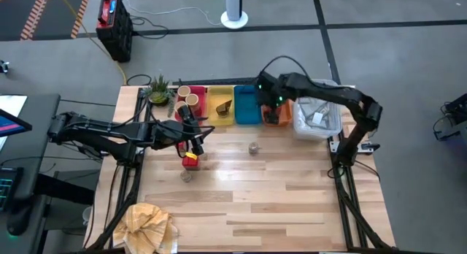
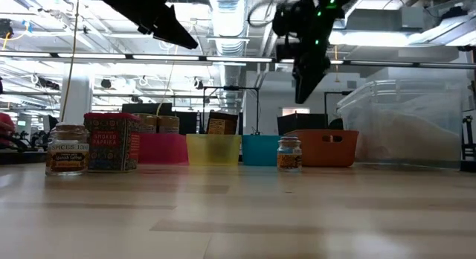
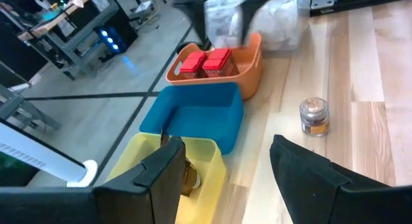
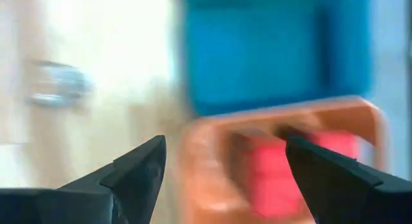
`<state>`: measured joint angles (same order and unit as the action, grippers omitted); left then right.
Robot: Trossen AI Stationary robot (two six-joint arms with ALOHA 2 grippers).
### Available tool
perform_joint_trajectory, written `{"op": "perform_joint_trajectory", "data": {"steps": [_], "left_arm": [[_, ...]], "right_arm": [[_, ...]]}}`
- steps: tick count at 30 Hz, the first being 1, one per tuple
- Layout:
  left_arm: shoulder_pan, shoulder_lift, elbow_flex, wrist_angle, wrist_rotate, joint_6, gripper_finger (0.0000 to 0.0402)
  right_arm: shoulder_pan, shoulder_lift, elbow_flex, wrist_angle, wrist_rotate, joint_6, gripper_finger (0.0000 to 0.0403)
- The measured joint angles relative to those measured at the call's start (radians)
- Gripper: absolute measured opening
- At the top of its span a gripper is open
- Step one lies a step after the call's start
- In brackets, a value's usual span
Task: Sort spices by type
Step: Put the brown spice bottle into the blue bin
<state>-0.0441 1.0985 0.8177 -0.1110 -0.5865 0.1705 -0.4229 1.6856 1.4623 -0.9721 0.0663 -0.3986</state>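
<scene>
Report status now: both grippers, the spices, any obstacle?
Right gripper open, empty, over orange bin holding two red-capped jars. Left gripper open, empty, above red box. One small jar loose mid-table. No obstacle.

We see the tabletop [image 1: 277, 188] evenly lit from above in the high view, with only soft, short shadows under the arms. In the low view, long ceiling lamps [image 2: 223, 13] in the upper part of the frame shine strongly and give glare, so the two arms at the top appear almost as black shapes; the near wood at the bottom is out of focus. The right wrist view is heavily smeared by motion blur: the blue bin [image 4: 270, 50] and orange bin [image 4: 212, 166] have no sharp edges. The left wrist view is clear and bright.
</scene>
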Motion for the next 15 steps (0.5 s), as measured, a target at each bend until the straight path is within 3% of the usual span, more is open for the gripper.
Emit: {"op": "perform_joint_trajectory", "data": {"steps": [10,15], "left_arm": [[-0.008,0.000,0.000,-0.043,0.022,-0.040,0.0218],[-0.016,-0.001,0.000,-0.042,0.031,-0.031,0.0218]], "right_arm": [[0.350,0.036,-0.111,0.108,-0.052,0.059,0.0332],[0.394,0.070,-0.111,0.166,-0.038,0.093,0.0326]]}}
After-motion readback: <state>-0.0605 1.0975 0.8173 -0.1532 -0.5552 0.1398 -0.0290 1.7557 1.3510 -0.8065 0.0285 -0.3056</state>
